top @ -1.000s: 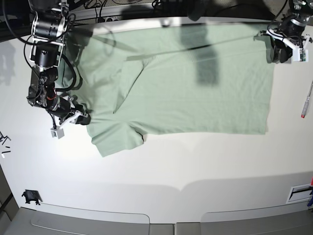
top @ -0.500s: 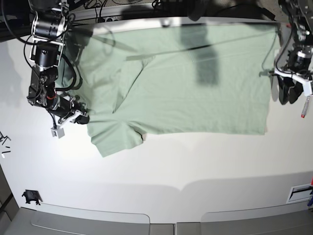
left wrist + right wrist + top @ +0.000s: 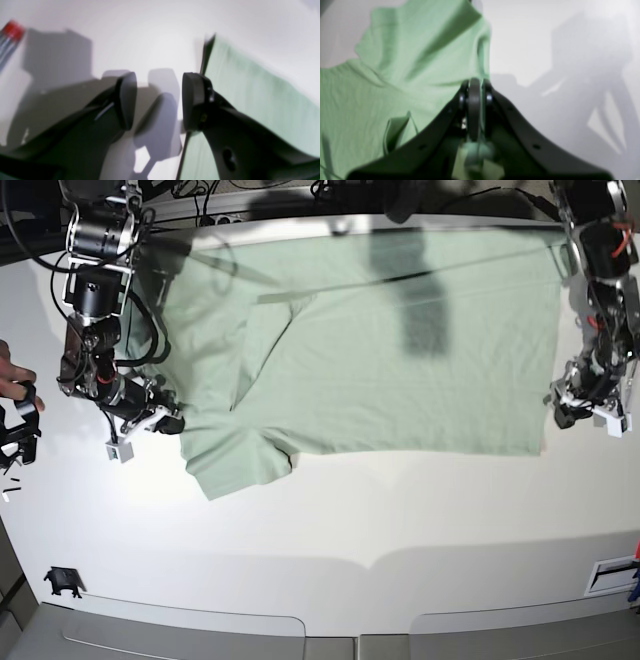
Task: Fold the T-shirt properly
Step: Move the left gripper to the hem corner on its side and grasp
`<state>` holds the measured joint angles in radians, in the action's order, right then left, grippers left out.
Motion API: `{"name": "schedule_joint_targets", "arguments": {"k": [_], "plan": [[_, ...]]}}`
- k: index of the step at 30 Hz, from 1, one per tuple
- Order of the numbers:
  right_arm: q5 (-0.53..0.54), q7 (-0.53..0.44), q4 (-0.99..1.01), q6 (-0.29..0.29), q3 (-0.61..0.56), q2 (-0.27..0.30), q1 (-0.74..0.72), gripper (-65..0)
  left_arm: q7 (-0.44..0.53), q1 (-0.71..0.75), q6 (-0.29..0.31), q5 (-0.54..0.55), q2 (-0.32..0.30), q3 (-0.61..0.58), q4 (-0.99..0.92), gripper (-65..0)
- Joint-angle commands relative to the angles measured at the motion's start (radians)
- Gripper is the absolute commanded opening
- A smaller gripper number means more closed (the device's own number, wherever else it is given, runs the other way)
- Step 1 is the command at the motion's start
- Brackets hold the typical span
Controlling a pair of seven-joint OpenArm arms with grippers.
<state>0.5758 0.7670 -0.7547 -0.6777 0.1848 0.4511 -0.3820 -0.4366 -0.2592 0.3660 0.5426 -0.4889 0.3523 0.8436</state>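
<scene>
The T-shirt [image 3: 360, 350] lies spread flat across the far half of the white table [image 3: 330, 520], hem toward the left arm's side and one short sleeve [image 3: 237, 463] jutting toward the near edge. The right gripper [image 3: 474, 100] has its jaws pressed together on a fold of the green cloth, which bunches up just ahead of them. That arm reaches down from the far corner, bent at the elbow. The left gripper [image 3: 160, 100] hangs low at the hem's near corner, jaws spread with bare table between them; the cloth edge sits just beside one fingertip [image 3: 191, 100].
</scene>
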Motion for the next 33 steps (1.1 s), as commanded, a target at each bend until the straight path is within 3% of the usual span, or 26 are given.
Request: {"name": "schedule_joint_targets", "arguments": {"k": [1, 7, 22, 25, 28, 33], "plan": [[0.003, -0.002, -0.013, -0.003, 0.003, 0.016, -0.019, -65.0, 0.009, -0.047, 0.005, 0.009, -0.015, -0.008, -0.026, -37.6], [0.003, -0.003, -0.013, -0.003, 0.003, 0.016, -0.019, -65.0, 0.001, -0.171, 0.063, 0.015, -0.006, -0.069, -0.196, -37.6], [0.003, -0.003, -0.013, -0.003, 0.003, 0.017, -0.019, -65.0, -0.029, -0.173, 0.132, 0.047, 0.063, -0.08, -0.205, -39.1], [0.003, -0.004, -0.013, -0.003, 0.003, 0.017, -0.019, -65.0, -0.025, -0.173, 0.137, 0.046, 0.061, -0.08, -0.205, -45.9], [0.004, -0.003, -0.013, -0.003, 0.003, 0.017, -0.019, -65.0, 0.001, -0.173, 0.137, 0.046, 0.042, -0.08, -0.205, -65.0], [0.067, 0.002, -0.014, -0.004, 0.006, 0.019, -0.019, -65.0, 0.015, -0.173, 0.142, 0.092, 0.005, -0.08, -0.204, -65.0]]}}
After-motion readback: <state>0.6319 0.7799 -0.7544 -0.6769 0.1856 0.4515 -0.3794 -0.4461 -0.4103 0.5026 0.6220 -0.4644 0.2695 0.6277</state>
